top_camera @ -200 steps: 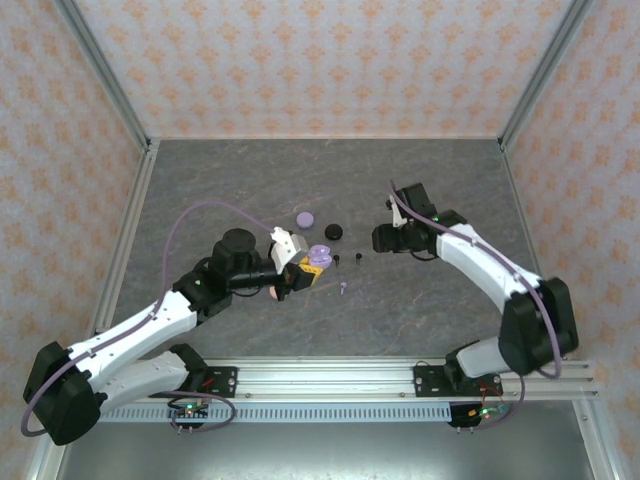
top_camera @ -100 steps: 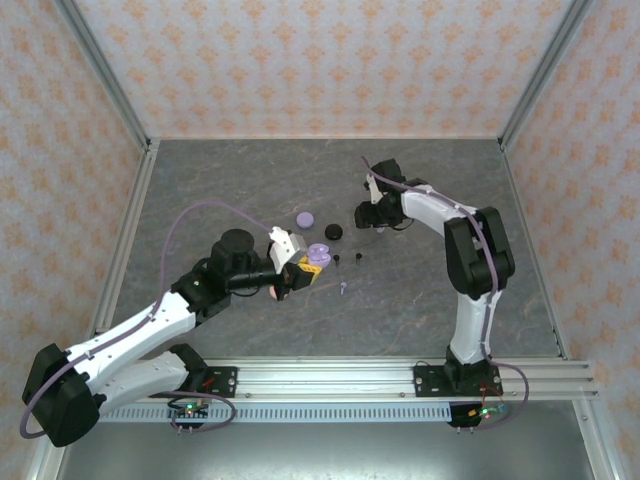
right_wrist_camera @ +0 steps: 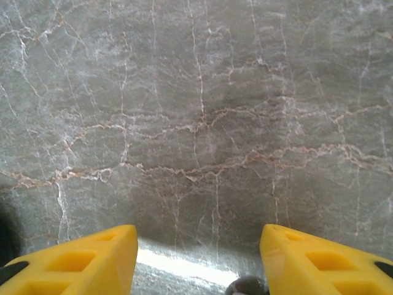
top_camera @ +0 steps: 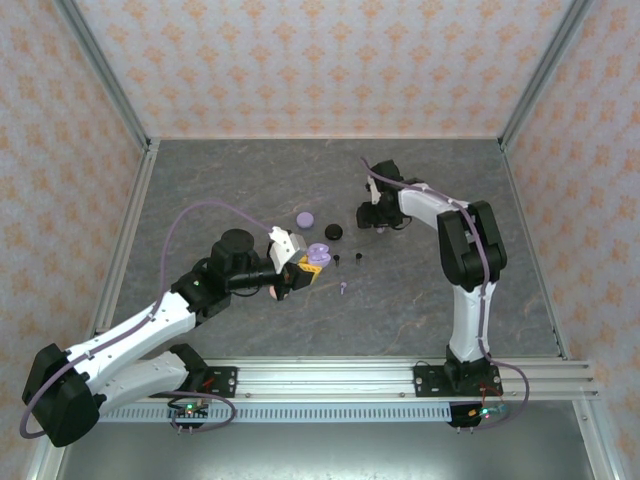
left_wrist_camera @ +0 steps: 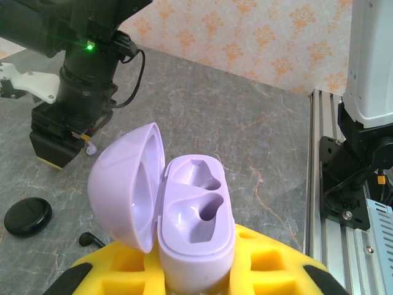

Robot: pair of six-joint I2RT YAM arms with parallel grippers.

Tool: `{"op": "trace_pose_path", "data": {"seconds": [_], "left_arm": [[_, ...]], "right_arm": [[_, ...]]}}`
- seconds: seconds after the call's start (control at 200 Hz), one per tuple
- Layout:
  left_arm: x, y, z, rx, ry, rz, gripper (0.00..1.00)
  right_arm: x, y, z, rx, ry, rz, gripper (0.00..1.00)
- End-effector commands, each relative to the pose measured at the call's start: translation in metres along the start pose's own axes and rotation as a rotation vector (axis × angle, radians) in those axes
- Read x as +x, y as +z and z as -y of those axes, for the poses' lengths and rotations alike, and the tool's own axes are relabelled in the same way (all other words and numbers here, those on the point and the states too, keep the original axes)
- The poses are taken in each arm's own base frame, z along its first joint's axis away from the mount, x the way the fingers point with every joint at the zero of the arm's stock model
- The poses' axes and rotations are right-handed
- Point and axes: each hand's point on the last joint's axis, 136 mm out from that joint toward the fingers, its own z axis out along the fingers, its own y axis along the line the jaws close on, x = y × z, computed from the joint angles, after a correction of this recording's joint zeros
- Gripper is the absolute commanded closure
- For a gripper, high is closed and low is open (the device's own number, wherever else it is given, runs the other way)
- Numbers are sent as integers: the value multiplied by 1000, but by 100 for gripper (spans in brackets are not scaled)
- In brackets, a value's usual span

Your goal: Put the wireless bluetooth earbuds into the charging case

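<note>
at mid-table the left gripper (top_camera: 308, 266) is squeezed tight on the base of the lilac charging case (left_wrist_camera: 196, 221). its lid (left_wrist_camera: 126, 184) is flipped open to one side and both wells are empty and facing up. the yellow pads grip only the lower shell, so the hinge and wells stay free. good hold.

loose on the table (top_camera: 250, 180) just right of that case are two black earbuds (top_camera: 338, 260) and, a bit nearer the bases, a lilac earbud (top_camera: 344, 287). a closed lilac case (top_camera: 304, 218) and a black round case (top_camera: 333, 232) sit just beyond.

handling guess: the buds are tiny, near weightless, hard glossy plastic with a rounded head and a thin stem. they are likely slippery and prone to squirting out or skidding if pinched off-centre. best to pinch across the head or upper stem, leaving the stem tip clear to drop into a well. light force only. the colour match says the lilac bud goes in this case.

the right gripper (right_wrist_camera: 198, 233) is up past the black round case, near the table surface. its fingers are spread about halfway, with bare stone between them. a small dark blob (right_wrist_camera: 245, 286) sits at the bottom edge by one finger, can't tell what it is. nothing is visibly pinched.
</note>
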Motion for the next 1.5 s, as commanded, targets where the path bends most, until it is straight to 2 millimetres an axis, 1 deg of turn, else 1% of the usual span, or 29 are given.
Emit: {"op": "trace_pose_path", "data": {"seconds": [0.0, 0.155, 0.295, 0.4, 0.571, 0.646, 0.851, 0.966, 1.046, 1.211, 1.411, 1.491], "left_arm": [[-7, -1, 3, 2, 13, 29, 95], [-6, -1, 3, 3, 13, 27, 95], [-8, -1, 2, 2, 15, 28, 95], [-8, 0, 3, 5, 14, 28, 95], [-9, -1, 3, 4, 15, 28, 95], [-10, -2, 3, 2, 15, 31, 95], [-9, -2, 3, 3, 15, 32, 95], [-11, -3, 4, 6, 16, 36, 95], [-10, -3, 4, 3, 16, 37, 95], [-10, -3, 4, 5, 14, 38, 95], [-9, -5, 4, 3, 16, 38, 95], [-10, -5, 4, 1, 16, 39, 95]], "right_arm": [[35, -6, 16, 60, 50, -90, 44], [49, -14, 20, 74, 65, -99, 44], [57, -15, 16, 49, 68, -101, 44], [54, -14, 21, 77, 58, -95, 45], [37, -24, 24, 121, 20, -77, 46], [36, -26, 25, 163, -14, -92, 46], [38, -20, 23, 205, -95, -142, 50], [36, -17, 15, 198, -136, -152, 51], [35, -14, 13, 208, -156, -167, 53], [36, -9, 15, 217, -158, -184, 58], [35, -1, 16, 219, -163, -200, 60], [34, 2, 16, 218, -162, -210, 63]]}}
